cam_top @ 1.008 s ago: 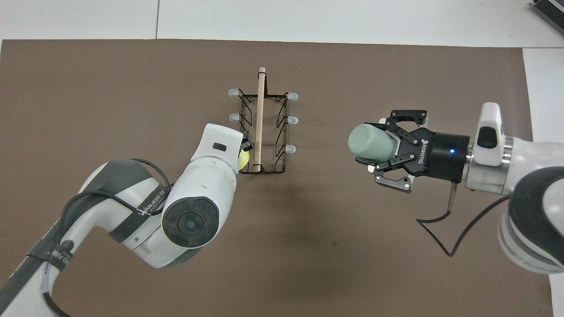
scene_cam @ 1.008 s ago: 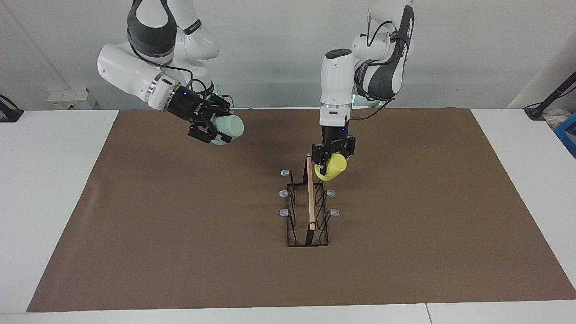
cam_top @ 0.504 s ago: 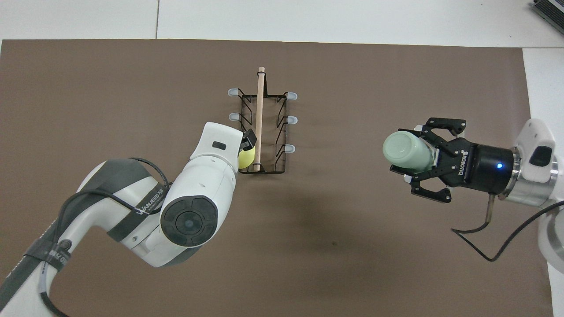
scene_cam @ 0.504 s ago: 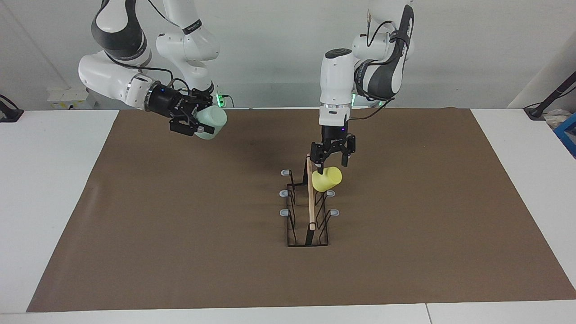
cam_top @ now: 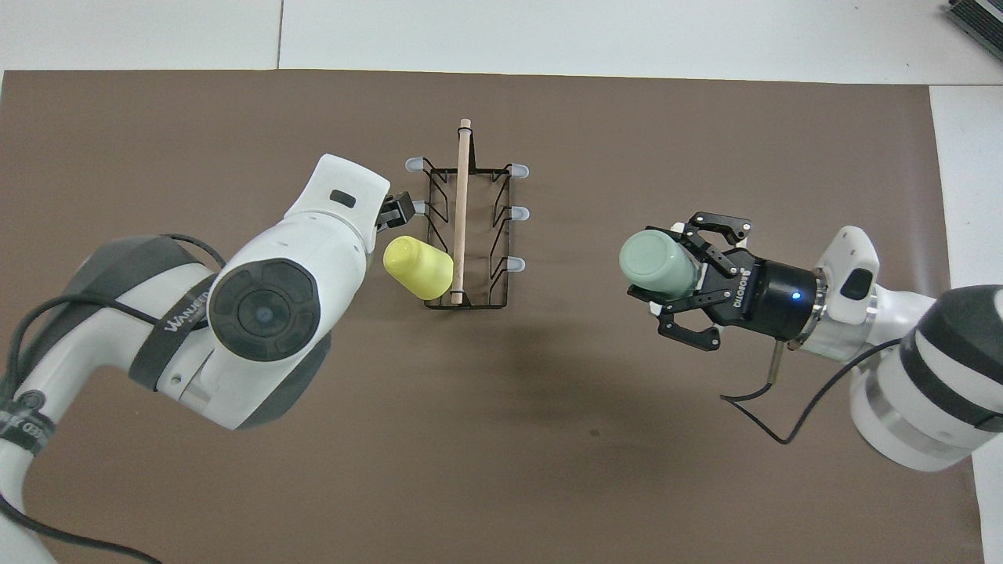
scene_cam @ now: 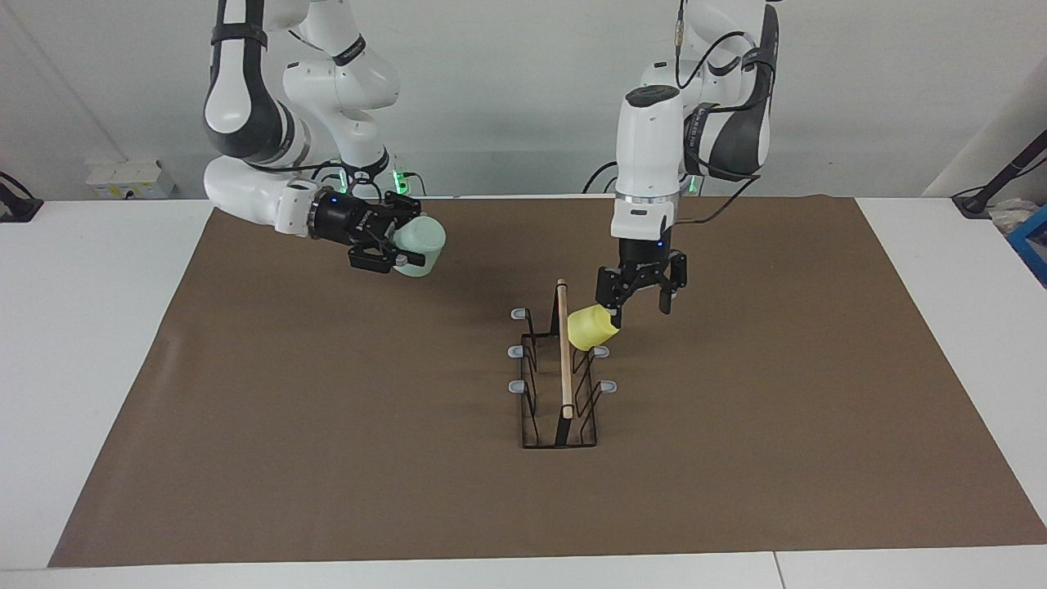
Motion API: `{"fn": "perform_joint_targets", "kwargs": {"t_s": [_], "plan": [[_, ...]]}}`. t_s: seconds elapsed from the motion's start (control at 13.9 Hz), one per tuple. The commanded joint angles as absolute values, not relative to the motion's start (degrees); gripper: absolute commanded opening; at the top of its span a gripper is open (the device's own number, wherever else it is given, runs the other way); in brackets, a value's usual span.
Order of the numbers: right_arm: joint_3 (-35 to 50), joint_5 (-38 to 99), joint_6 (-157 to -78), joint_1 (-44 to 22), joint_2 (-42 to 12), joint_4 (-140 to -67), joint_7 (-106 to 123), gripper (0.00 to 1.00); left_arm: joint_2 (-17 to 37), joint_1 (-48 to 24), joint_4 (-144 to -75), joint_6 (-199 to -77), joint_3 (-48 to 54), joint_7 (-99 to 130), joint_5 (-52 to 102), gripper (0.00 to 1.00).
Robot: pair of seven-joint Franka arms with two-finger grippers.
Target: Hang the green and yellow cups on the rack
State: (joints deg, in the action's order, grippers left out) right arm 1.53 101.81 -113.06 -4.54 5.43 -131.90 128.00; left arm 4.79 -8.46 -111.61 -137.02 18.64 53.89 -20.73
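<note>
your right tool (scene_cam: 391, 242) pinches the green cup (scene_cam: 420, 237) on its side, mouth toward the wrist, up in the air over bare brown mat (scene_cam: 311, 393) at the right arm's end of the worktop (scene_cam: 106, 327), well apart from the rack (scene_cam: 560, 368). a second ago it held the cup over much the same part of the mat; half a second ago it had swung out toward the mat's edge, and now it is back in.

your left tool (scene_cam: 640, 290) has its fingers spread and holds nothing. a second ago it gripped the yellow cup (scene_cam: 591, 325); half a second ago it had let go just above it. now you have lifted off toward the left arm's end, one fingertip just beside the cup's base; whether they touch you cannot tell.

the yellow cup hangs tilted on the rack's prong nearest the robots, on the left arm's side, close against the wooden rod (scene_cam: 563, 348). in the overhead view the cup (cam_top: 418, 266) now shows clear of the arm. the rack has not moved.
</note>
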Motion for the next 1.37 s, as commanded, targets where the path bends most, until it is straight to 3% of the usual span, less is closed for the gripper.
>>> {"fn": "perform_joint_targets", "kwargs": {"t_s": [0.0, 0.29, 0.94, 1.15, 1.3], "plan": [[1.7, 111.1, -119.4, -11.0, 5.1, -131.8, 130.0, 0.00, 6.0, -8.4, -107.7, -131.9, 15.7, 41.1, -15.6, 1.00], [1.6, 122.3, -123.1, -17.4, 1.7, -131.5, 137.7, 0.00, 5.2, -8.5, -106.6, -125.1, 9.5, 21.4, -7.9, 1.00], [1.3, 133.5, -125.8, -22.5, -5.4, -127.9, 147.1, 0.00, 4.1, -8.3, -102.1, -112.8, -3.9, -9.6, 1.3, 1.00], [1.1, 140.4, -119.0, -23.1, -13.1, -125.2, 152.0, 0.00, 4.5, -8.3, -97.7, -107.8, -5.7, -14.3, 1.3, 1.00], [-0.3, 139.8, -117.2, -22.7, -15.1, -124.7, 153.5, 0.00, 4.4, -8.3, -96.1, -105.7, -7.4, -16.0, 1.3, 1.00]]}}
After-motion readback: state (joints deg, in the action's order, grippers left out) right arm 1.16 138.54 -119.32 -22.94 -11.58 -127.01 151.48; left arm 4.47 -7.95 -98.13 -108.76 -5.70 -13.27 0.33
